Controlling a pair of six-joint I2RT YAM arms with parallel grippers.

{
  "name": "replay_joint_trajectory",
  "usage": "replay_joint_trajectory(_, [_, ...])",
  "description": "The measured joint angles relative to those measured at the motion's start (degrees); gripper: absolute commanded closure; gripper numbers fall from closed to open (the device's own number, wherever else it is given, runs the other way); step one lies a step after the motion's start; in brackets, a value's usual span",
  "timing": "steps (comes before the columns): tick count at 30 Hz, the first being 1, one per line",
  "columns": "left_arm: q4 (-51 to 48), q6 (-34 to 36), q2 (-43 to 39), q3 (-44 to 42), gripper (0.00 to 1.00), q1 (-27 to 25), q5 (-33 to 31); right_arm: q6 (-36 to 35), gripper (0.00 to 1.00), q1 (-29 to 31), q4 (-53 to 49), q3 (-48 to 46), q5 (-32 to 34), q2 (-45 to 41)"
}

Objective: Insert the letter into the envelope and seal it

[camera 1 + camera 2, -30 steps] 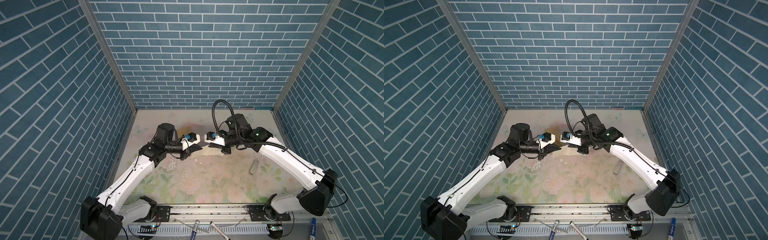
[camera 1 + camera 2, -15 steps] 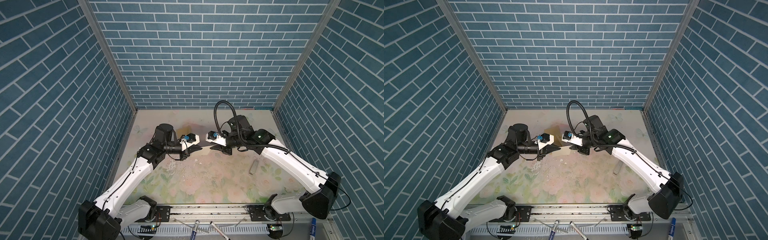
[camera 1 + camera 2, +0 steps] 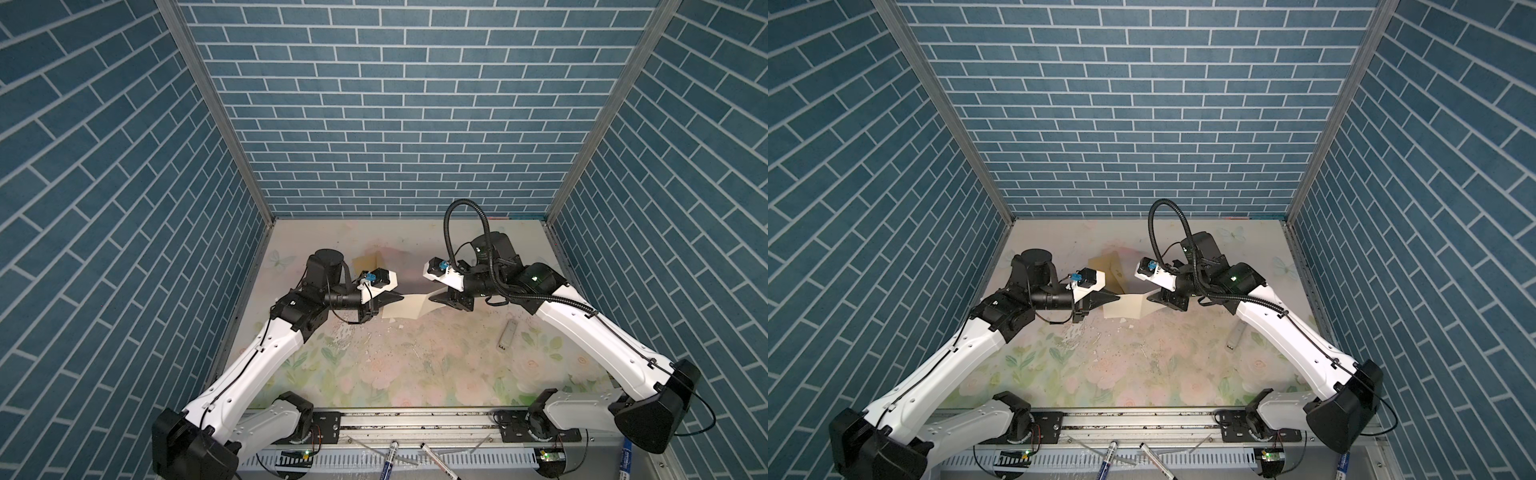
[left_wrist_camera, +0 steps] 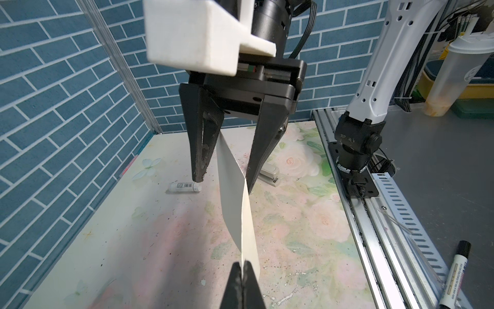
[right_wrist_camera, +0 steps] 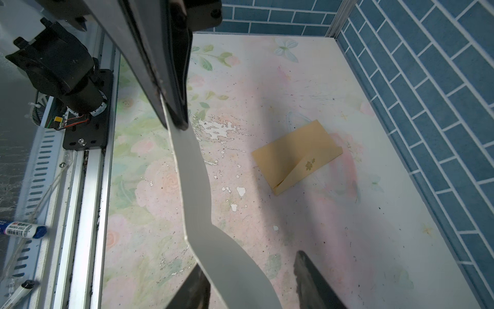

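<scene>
The letter (image 3: 405, 305) is being held clear of the desk (image 3: 415, 374), above its middle, stretched as a bowed strip between the two arms with its long axis running side to side along the front edge. It is being pinched firmly at one end by the left tool (image 4: 242, 267), whose jaws are being pressed tight on the paper. The right tool (image 4: 223, 182) is being shown with its jaws standing apart, so the sheet is only being brushed by one finger, not clamped. The envelope (image 5: 294, 149) is lying flat on the desk toward the far edge, beyond the letter and nearer the left arm, with its pointed flap being propped partly up. Nothing is being seen inside it or poking out. Judging from this, the sheet is being left to the left tool only briefly while the right tool is shifting its grip.
</scene>
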Motion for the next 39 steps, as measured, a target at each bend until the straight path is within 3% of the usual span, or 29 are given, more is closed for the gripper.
replay_joint_trajectory(6, [0.02,-0.31,-0.07,-0.33,1.0,0.0,0.02,1.07,0.33,-1.62,0.02,-0.35,0.02,-0.81])
replay_joint_trajectory(11, [0.04,-0.33,-0.07,-0.42,1.0,-0.02,0.17,1.49,0.32,-2.45,-0.07,-0.44,-0.02,-1.53])
replay_joint_trajectory(26, [-0.81,0.39,-0.07,-0.48,1.0,-0.02,0.31,-1.64,0.67,-2.54,-4.37,-0.33,-1.18,0.2])
replay_joint_trajectory(39, [-4.2,2.51,-0.07,-0.42,1.0,-0.09,-0.11,-3.45,0.84,-2.64,-6.03,-0.33,-1.11,0.31])
